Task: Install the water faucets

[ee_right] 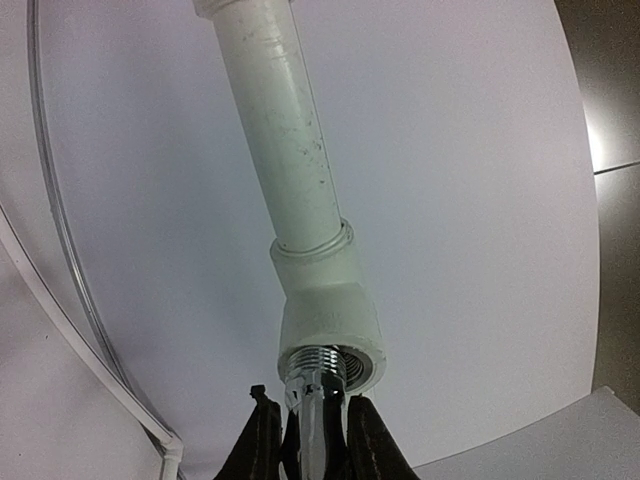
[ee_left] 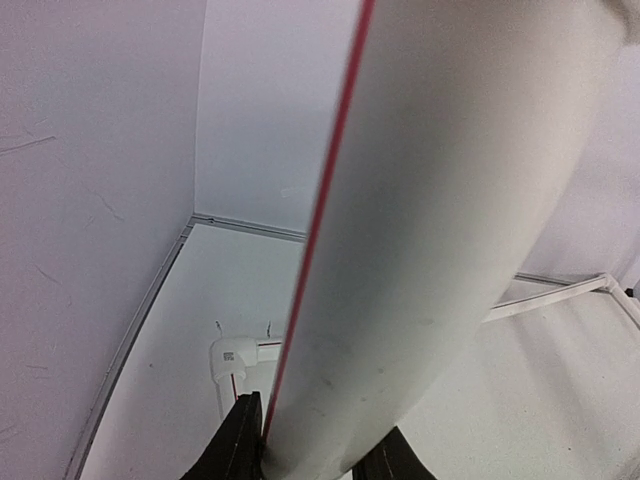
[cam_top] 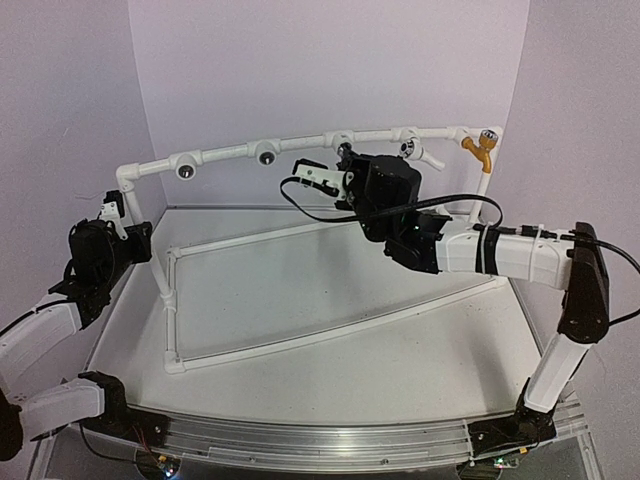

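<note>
The right pincer [ee_right: 308, 435] is clamped on the silver-grey metal faucet [ee_right: 316, 368], whose threaded end sits at the mouth of a white plastic tee fitting [ee_right: 330, 320] on the top rail, at about 12 o'clock of the pale surface [cam_top: 350, 350] in the overhead view. The left pincer [ee_left: 318, 450] is closed around an upright of the white plastic pipe frame [ee_left: 440, 200] at 9 o'clock, its dark fingers [ee_left: 245, 440] pressed on either side. Further along the rail, the white plastic faucet [cam_top: 420, 152] sits in its fitting at 1 o'clock, and the orange-yellow faucet [cam_top: 482, 148] hangs at the rail's end, near 2 o'clock.
</note>
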### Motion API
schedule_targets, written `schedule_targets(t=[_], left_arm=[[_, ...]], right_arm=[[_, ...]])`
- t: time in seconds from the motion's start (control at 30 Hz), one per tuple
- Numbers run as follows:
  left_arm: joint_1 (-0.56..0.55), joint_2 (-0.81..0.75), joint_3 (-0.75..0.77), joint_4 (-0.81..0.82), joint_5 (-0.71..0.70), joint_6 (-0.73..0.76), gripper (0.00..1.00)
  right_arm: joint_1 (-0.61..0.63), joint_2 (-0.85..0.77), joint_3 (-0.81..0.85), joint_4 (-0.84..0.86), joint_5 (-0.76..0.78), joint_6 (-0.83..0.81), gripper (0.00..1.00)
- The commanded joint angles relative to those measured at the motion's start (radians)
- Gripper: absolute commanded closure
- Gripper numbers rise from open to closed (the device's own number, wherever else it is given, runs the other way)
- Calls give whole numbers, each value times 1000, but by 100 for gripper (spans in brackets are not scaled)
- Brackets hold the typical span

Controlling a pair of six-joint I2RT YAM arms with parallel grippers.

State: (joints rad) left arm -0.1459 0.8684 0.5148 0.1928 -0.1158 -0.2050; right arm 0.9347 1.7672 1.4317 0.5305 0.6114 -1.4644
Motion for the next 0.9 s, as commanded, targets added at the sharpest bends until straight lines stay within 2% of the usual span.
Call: schedule_targets(t=[0.0,0.87], left_arm=[[9,-7,-24,-33,6,-141,100],[10,4,-35,-30,11,-147,100]], right_arm=[[-13,8,57,62,0,11,100],[-25,-25,70,42,-13,20,100]])
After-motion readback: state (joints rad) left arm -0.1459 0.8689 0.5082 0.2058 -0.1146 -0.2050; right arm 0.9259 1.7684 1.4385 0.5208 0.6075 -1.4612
